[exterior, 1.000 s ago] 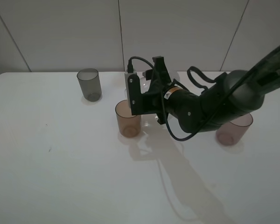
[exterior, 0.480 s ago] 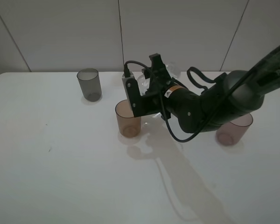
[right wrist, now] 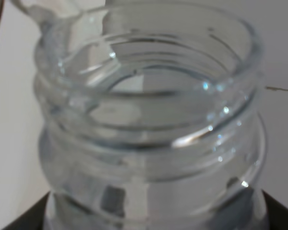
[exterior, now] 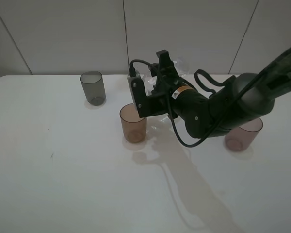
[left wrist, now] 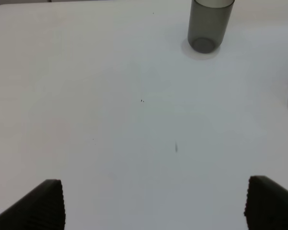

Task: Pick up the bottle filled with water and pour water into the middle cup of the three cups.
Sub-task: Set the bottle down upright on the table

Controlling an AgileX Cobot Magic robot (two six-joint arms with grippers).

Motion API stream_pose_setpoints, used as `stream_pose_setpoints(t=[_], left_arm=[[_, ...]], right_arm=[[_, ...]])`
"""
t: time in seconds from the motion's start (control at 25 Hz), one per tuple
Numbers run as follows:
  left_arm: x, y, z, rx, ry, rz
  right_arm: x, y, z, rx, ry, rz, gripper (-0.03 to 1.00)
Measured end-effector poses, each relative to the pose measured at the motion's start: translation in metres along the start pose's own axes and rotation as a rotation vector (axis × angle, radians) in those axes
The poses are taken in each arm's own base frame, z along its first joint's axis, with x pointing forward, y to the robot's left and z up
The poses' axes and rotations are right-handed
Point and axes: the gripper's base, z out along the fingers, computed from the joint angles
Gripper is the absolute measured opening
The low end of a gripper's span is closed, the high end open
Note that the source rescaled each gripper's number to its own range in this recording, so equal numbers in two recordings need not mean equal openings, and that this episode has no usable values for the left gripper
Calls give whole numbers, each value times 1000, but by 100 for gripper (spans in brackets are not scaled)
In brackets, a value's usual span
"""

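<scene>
Holding the bottle (right wrist: 149,143) tilted just beside the middle cup (exterior: 133,124), the right hand (exterior: 156,91) is clenched around it, mouth near that cup's rim, presumably for pouring.

High camera looking down across the desk (exterior: 63,170) toward the wall (exterior: 63,34); left wrist camera above the desk, facing the grey cup (left wrist: 209,26), which both views share; right wrist camera tight on the bottle (right wrist: 149,120) at its neck

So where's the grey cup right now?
In the exterior high view the grey cup stands upright at the back left of the table, by itself; its nearest neighbour, the amber cup, is to its right and nearer the camera.
</scene>
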Motion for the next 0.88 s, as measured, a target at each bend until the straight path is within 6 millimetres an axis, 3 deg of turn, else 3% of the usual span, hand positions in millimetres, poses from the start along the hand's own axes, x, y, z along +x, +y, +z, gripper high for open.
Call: stream_pose_setpoints(t=[0.88], left_arm=[[0,0,0,0,0,0]], right_arm=[[0,-3,0,31,-10,-116,2]])
